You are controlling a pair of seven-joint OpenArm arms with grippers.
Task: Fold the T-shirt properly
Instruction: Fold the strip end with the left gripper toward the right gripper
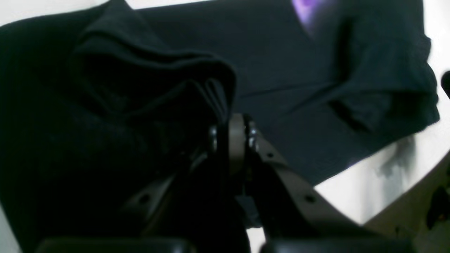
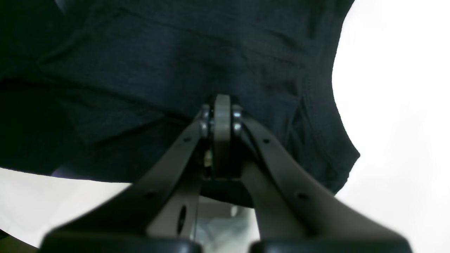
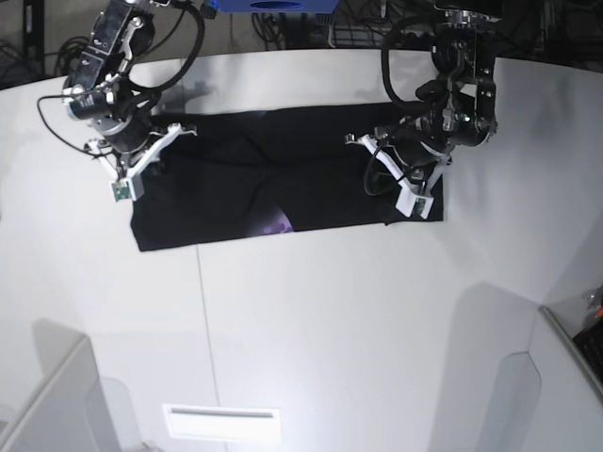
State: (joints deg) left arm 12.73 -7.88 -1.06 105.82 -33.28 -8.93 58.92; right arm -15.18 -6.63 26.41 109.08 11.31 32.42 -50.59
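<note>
Both arms reach down over the white table (image 3: 311, 320). The left claw (image 1: 233, 135) is closed, pinching a raised bunch of the T-shirt (image 3: 283, 188) at its edge. The right claw (image 2: 219, 117) is closed on cloth at the opposite end. The T-shirt lies as a black band between them, with a purple patch (image 3: 280, 224) showing.

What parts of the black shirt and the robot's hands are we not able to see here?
- T-shirt print: base view shows only a small purple patch; the rest is folded under.
- Left gripper tips: left wrist view, buried in bunched dark cloth, blurred.
- Right gripper tips: right wrist view, pressed into the cloth, so the grip is unclear.
- Shirt's outer parts: cut off by both wrist views' edges.
</note>
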